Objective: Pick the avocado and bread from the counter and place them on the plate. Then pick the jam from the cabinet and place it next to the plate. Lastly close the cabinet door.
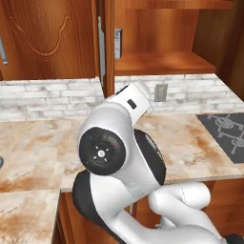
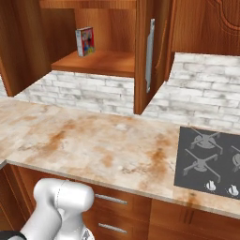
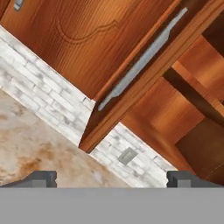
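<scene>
The gripper is spread wide and grasps nothing, its tips apart over the counter. Ahead stands the open cabinet door with its long silver handle; the jam sits upright on the cabinet shelf

A kitchen: marbled stone surface, white brick backsplash, reddish wooden wall cabinet standing open, dark cooktop, drawers below.
</scene>
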